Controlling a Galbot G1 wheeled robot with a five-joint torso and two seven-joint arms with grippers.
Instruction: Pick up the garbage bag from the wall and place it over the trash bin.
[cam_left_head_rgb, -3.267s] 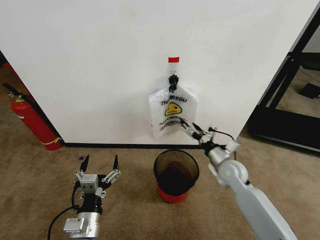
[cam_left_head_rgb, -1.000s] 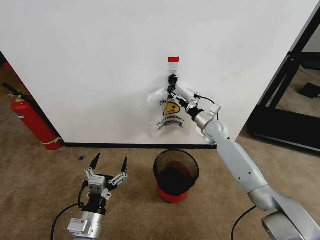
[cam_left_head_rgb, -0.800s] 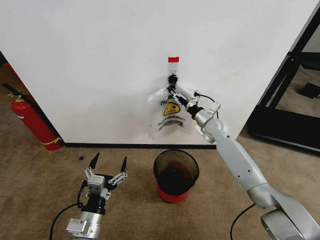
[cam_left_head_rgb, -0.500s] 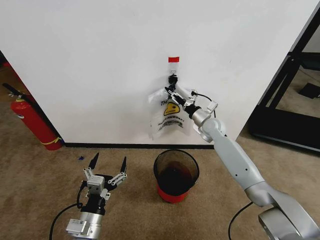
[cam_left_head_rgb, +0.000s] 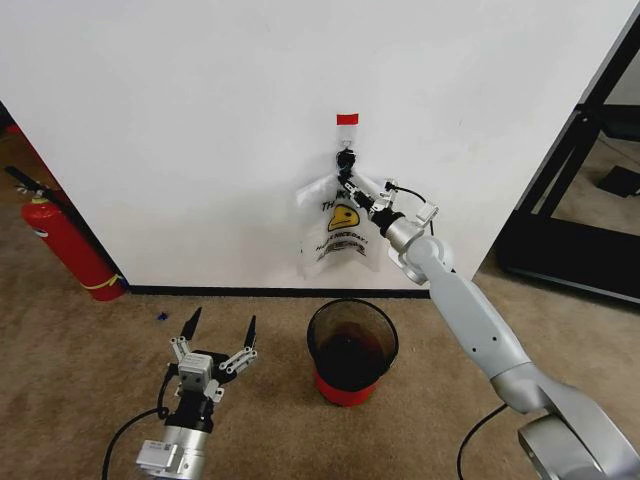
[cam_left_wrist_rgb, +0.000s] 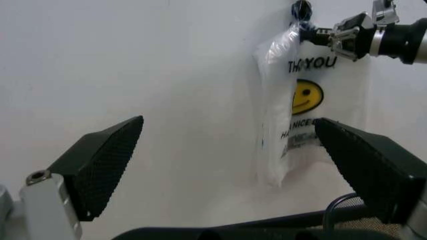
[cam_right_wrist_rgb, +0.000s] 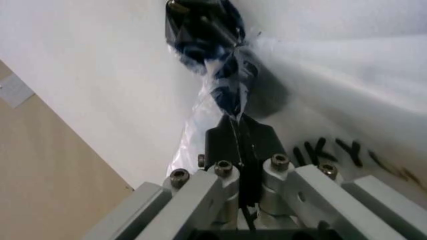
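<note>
So the garbage bag is hanging flat against the wall, its handles bunched up and looped over a little black hook just under a strip of red tape. Makes sense as a setup: the handles are the only bit that sticks out enough to grab, and the trash bin sits on the carpet pretty much straight below, so once the bag is unhooked it only has to come down.

The right gripper is up at the twisted handle just below the hook. From its wrist camera the fingers look pinched together on the gathered plastic, so I'd say it has hold of the bag there, though the bag hasn't left the hook yet.

The left gripper is parked high over the carpet, left of the bin, fingers spread wide with nothing in them. A red fire extinguisher stands off to the far left by the baseboard.

Compared to a few seconds back: the right arm was down near the bag's lower corner, just above the bin, and has since climbed to the handles. In the last second it's barely shifted, just settling in at the hook. The bag looks a bit more scrunched at the top now.
</note>
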